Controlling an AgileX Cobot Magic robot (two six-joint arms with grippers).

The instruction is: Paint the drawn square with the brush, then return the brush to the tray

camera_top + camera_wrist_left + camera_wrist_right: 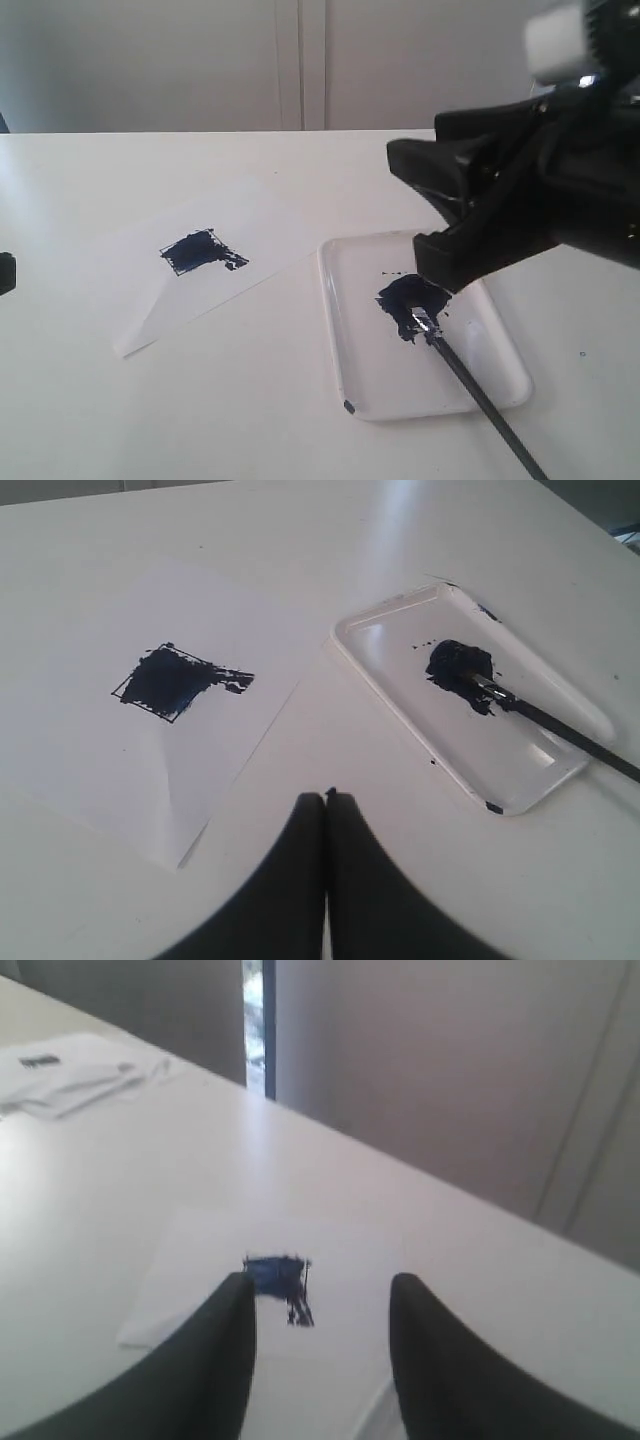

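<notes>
On the right half of the tabletop (250, 420), the tray (365, 375) is shown with the brush (470, 378) laid in it. Its stained tip is rested in the paint blot (400, 297), and its black handle is carried out over the tray's rim toward the near edge. Above the blot, the right gripper (320, 1295) is held with jaws spread and empty. The left gripper (325, 798) is seen closed on nothing. Toward the left, the drawn square (192, 250) is shown smeared dark blue on the paper sheet (170, 305).

no legible text or numbers; a dark print on the white bundle (70, 1085) is too blurred to read
</notes>
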